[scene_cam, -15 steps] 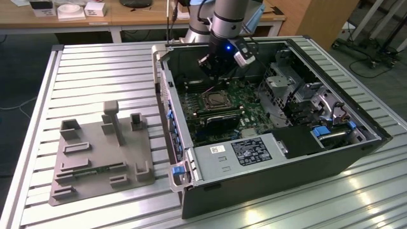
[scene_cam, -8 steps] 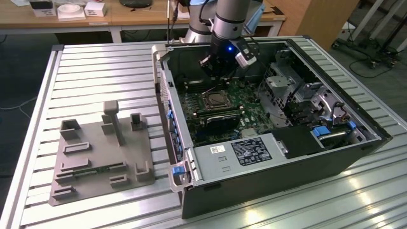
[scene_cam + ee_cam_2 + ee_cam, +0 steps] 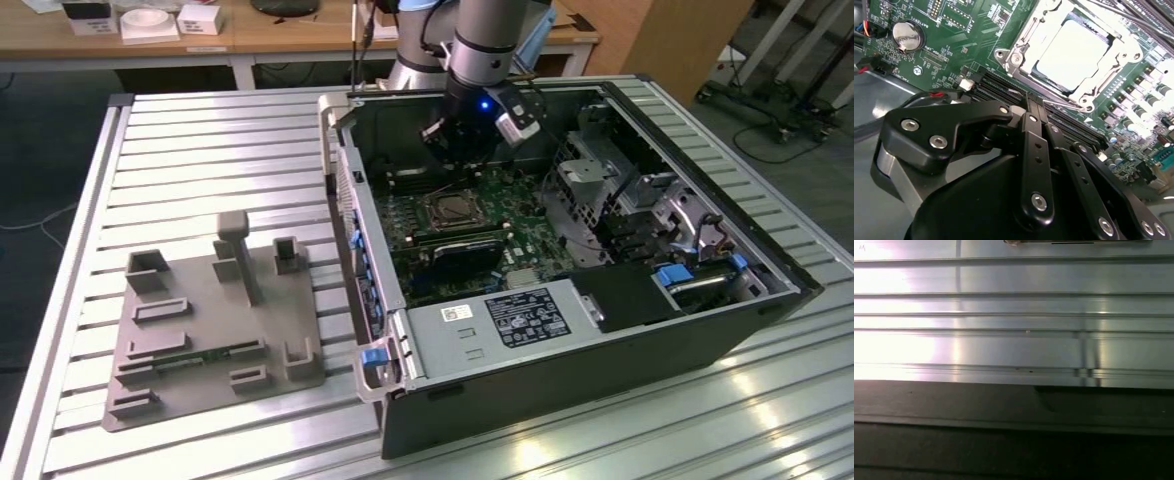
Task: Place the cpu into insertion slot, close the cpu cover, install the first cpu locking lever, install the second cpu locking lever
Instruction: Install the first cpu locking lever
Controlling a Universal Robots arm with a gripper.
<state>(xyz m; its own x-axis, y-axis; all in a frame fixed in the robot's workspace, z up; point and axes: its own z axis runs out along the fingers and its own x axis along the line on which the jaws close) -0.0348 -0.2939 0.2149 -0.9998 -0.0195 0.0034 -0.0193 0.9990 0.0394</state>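
A bench (image 3: pixel 200 140) of ribbed aluminium slats fills the foreground. Behind it stands a wooden desk (image 3: pixel 267 40) with small white boxes (image 3: pixel 147 22), on a dark floor with loose cables.

On the bench are two things: one grey moulded fixture (image 3: pixel 200 320) towards the exterior view's left, and one open computer case (image 3: pixel 561 390) lying on its side just beside it. One arm (image 3: pixel 487 40) reaches down into the far end of the case.

The case holds a green motherboard (image 3: pixel 521 215), a labelled power supply (image 3: pixel 507 320) at its near end, and metal drive cages on the exterior view's right.

In the second wrist view the end effector (image 3: pixel 1035 106) hovers over the black memory slots (image 3: pixel 1004 92), near the slot (image 3: pixel 450 211) but clear of it. It is pressed together. The cpu (image 3: pixel 1069 47) sits in the slot, with the cover (image 3: pixel 1026 37) lying flat around it. One coin cell (image 3: pixel 908 35) sits well apart on the board.

The first wrist view shows bench slats and a dark flat edge.
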